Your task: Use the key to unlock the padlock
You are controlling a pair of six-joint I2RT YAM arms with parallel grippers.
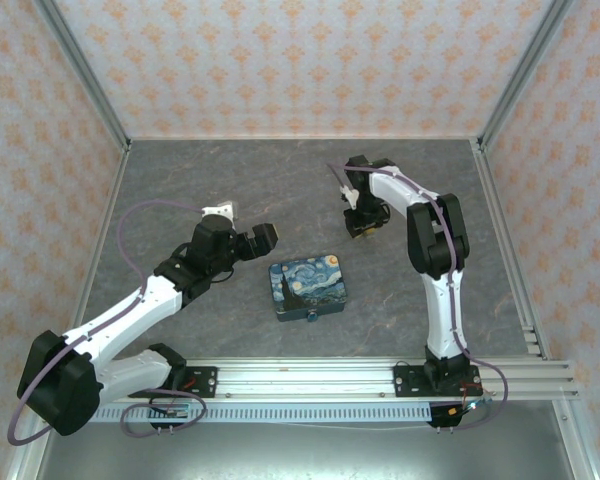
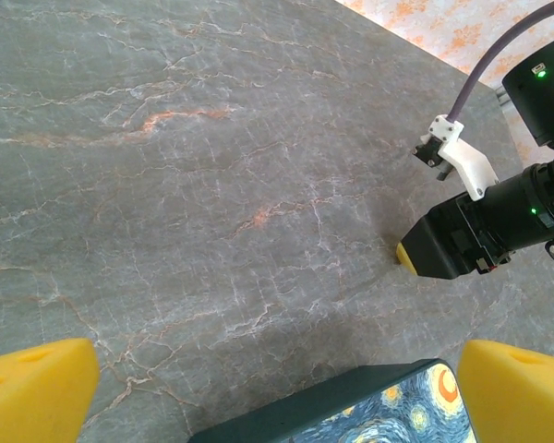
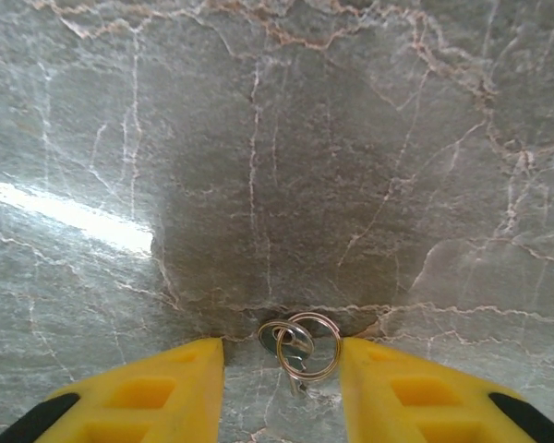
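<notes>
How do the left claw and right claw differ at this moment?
Left claw stands wide open; right claw is narrower. Left claw hangs near the box, holding nothing; right claw straddles the key on the table. Both have yellow fingertips.

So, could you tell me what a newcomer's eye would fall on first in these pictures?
Probably the Starry Night box, bright blue and yellow in the middle of the grey table. Next, the right claw, low at the table beyond the box, with its yellow fingers on either side of the key on its rings.
</notes>
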